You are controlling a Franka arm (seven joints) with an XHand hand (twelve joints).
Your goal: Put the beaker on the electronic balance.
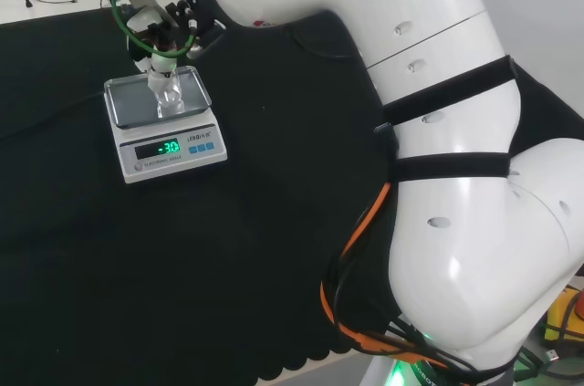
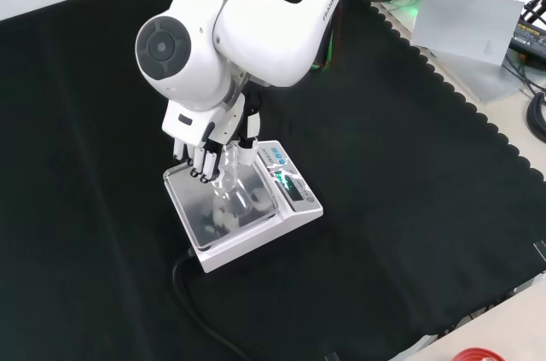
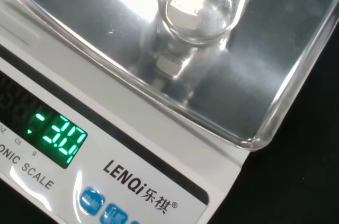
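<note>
My hand hangs over the scale, fingers curled down around the top of the clear beaker. The beaker stands upright on the scale's shiny metal plate, near its middle, and from the wrist I look down at its round base. The scale sits on the black cloth of the worktop, its green display lit and facing toward my arm.

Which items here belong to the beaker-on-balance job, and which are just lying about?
Job: beaker, hand curled round it, electronic balance.
Lying about: grey box, cables and red ring beyond the black cloth.
</note>
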